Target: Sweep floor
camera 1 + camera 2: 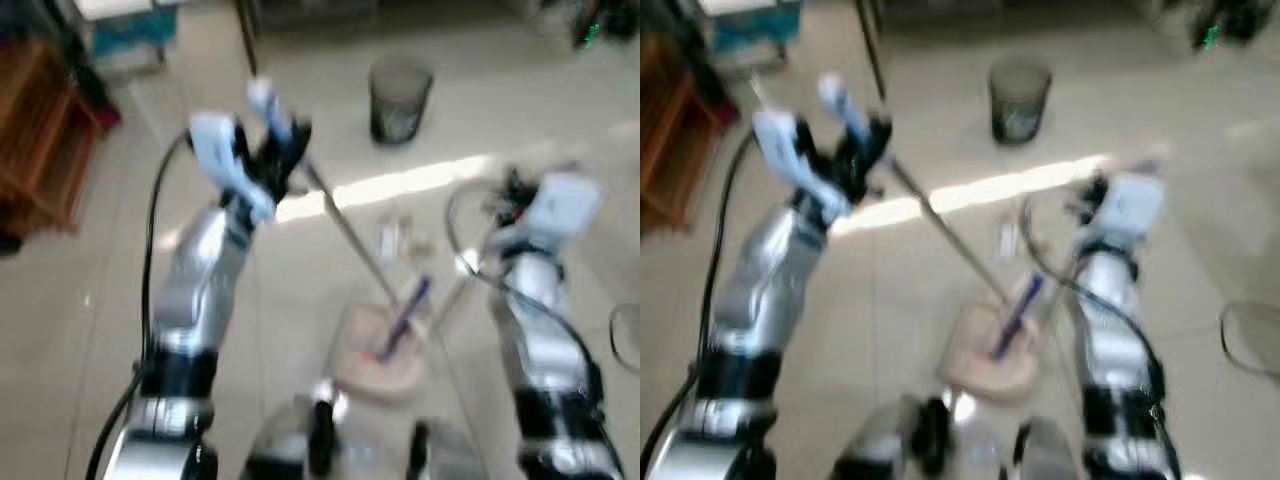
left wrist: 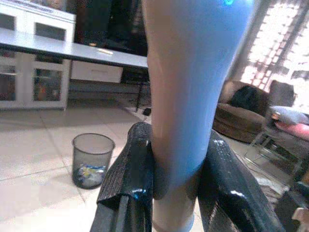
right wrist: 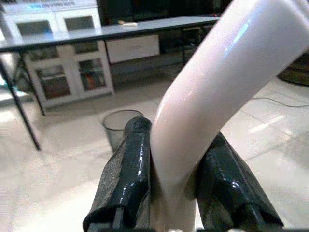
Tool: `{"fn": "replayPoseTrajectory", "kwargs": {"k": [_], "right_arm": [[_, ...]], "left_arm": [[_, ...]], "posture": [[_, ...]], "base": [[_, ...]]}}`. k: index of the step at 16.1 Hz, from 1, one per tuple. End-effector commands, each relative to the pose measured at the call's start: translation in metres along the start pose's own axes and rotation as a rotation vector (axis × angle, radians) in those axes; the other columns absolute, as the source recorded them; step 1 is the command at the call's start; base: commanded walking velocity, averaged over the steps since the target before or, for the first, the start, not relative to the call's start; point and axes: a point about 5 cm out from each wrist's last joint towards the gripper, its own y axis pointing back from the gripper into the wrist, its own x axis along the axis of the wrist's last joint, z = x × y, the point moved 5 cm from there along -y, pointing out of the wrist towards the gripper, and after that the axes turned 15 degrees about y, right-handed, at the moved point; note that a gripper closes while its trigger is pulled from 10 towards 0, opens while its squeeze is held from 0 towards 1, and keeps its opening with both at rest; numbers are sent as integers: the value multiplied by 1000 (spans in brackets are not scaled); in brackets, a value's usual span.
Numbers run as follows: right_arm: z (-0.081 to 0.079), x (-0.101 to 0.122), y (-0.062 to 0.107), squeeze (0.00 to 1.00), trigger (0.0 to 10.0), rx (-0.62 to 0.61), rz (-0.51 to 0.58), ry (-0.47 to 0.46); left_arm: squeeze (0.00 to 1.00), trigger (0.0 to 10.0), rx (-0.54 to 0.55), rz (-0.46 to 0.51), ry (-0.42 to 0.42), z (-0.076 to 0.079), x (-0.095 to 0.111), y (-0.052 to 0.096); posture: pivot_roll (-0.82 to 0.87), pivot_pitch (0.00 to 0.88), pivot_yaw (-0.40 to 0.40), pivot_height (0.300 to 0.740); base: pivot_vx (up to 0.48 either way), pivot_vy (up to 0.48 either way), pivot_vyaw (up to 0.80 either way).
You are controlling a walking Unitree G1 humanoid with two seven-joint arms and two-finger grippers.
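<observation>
Both eye views are blurred. My left gripper is raised and shut on the blue-topped broom handle, its black fingers pressed on either side. The thin broom shaft slants down to a pale dustpan on the floor in front of me, where something purple lies. My right gripper is shut on a white curved dustpan handle. A few small bits of litter lie on the tiles beyond the dustpan.
A dark mesh waste bin with rubbish in it stands ahead on the tiled floor. A wooden shelf unit is at the far left. A long grey table and white cabinets stand behind the bin, and a brown sofa is off to the side.
</observation>
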Motion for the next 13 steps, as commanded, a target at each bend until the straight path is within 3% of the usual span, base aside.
{"fn": "replayPoseTrajectory", "kwargs": {"k": [1, 7, 11, 13], "right_arm": [[4, 8, 0, 0, 10000, -15, 49, -3], [10, 4, -1, 0, 10000, -41, 54, 11], [15, -2, 0, 0, 10000, -56, 49, 35], [18, -5, 0, 0, 10000, -59, 44, 56]], "left_arm": [[0, 10000, -22, -1, -17, 2, 6, -1], [0, 10000, -15, -34, -19, -4, 6, 8], [0, 10000, -4, -48, -9, -11, 18, 19], [0, 10000, 1, -70, -79, -17, 26, 29]], "posture": [[32, 221, 146, 740], [39, 228, 142, 740], [45, 227, 140, 740], [49, 227, 137, 740]], "base": [[0, 0, 0], [0, 0, 0], [0, 0, 0], [0, 0, 0]]}}
